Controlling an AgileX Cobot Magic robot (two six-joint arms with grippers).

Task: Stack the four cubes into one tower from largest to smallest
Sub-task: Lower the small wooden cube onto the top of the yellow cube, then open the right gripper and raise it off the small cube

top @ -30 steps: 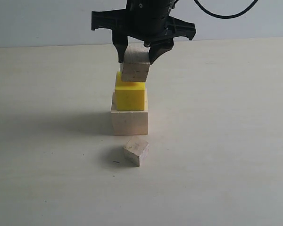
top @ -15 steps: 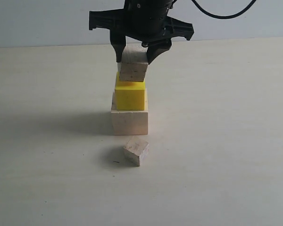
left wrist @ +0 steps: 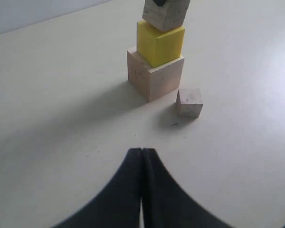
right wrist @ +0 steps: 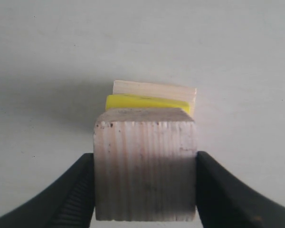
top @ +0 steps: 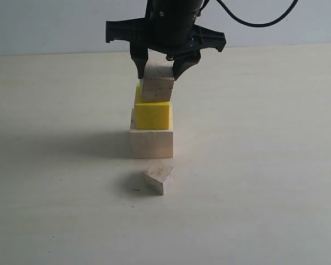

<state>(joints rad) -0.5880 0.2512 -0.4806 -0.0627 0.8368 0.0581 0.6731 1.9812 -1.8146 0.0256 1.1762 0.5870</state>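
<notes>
Greyish wood sits nearest me: the grey cube (top: 159, 176) lies alone on the table (top: 265, 182), turned corner-on, just in front of the stack and apart from it. From the left wrist view I see my left gripper (left wrist: 141, 153) hanging high over bare table, well short of the cubes, its two fingers pressed together with nothing between them.

Behind the grey cube stands the large cube (top: 151, 142), flat on the table. The yellow cube (top: 152, 114) rests on top of it, roughly centred.

Above that is the small cube (top: 157, 88), held in my right gripper (top: 161, 69). One black finger presses each side of it, and the right wrist view shows both pads tight against the wood. Its underside meets the yellow cube's top in the exterior view, with its right edge reaching a little past the yellow one. I cannot tell whether it is fully seated or only touching; from the left wrist view it looks slightly tilted.

Farthest back, the gripper's black body rises out of frame, a cable (top: 254, 19) loops off to the right, and a pale wall (top: 44, 25) closes the scene.
</notes>
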